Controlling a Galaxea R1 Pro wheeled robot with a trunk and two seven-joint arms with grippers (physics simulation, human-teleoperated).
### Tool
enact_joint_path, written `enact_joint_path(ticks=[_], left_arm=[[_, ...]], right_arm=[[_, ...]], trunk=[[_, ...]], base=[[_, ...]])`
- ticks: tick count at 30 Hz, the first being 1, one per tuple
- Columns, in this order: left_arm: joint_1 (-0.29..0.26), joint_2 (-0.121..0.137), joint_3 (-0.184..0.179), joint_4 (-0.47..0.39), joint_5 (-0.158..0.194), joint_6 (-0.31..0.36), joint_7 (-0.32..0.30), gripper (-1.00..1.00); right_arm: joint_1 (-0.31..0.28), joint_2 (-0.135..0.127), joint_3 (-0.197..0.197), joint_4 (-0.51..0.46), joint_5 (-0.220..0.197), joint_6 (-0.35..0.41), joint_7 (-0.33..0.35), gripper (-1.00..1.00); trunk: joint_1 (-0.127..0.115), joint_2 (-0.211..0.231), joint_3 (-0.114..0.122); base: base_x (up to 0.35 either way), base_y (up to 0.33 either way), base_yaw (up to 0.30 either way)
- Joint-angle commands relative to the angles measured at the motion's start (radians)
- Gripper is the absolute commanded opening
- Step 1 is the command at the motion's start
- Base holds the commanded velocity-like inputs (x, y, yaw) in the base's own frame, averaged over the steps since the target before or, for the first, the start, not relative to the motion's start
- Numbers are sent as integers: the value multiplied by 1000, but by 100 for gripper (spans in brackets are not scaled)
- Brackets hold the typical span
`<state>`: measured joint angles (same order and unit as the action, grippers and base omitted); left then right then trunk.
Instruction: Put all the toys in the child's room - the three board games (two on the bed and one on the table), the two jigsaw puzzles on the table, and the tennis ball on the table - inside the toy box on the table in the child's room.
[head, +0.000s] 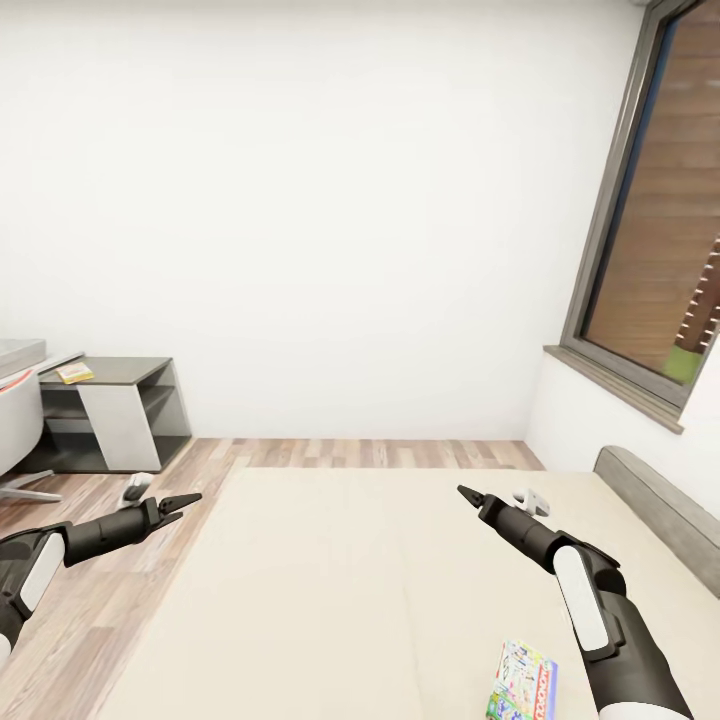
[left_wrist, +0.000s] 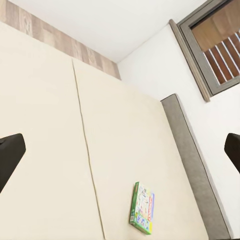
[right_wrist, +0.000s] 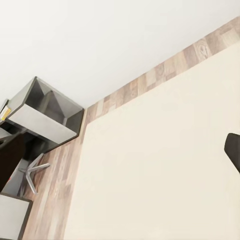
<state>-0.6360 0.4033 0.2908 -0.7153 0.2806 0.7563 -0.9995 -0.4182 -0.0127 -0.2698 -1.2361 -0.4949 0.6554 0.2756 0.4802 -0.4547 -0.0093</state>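
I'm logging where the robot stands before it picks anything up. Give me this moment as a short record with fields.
place: beside the bed, beige mattress, grey headboard
toy in sight: colourful board game lying flat on the mattress, near the right arm
left gripper: open, empty, over the bed's edge
right gripper: open, empty, above the mattress
also: grey shelf unit by the wall, window at right

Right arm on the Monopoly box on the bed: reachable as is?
Probably yes. The Monopoly box lies flat on the bed, beside the right forearm, nothing on it. The right gripper points past it, so the arm must fold back.
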Motion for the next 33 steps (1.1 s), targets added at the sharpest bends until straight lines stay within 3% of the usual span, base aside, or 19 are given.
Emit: enact_joint_path(ticks=[1, 33], left_arm=[[0, 0, 1, 0, 3, 6, -1, 100], [0, 0, 1, 0, 3, 6, -1, 100]], right_arm=[[-1, 0, -2, 0, -1, 6, 4, 100], [-1, 7, -2, 0, -1, 3, 3, 100]], trunk=[[0, -1, -1], [0, -1, -1]], base=[[0, -102, 0], [0, -226, 0]])
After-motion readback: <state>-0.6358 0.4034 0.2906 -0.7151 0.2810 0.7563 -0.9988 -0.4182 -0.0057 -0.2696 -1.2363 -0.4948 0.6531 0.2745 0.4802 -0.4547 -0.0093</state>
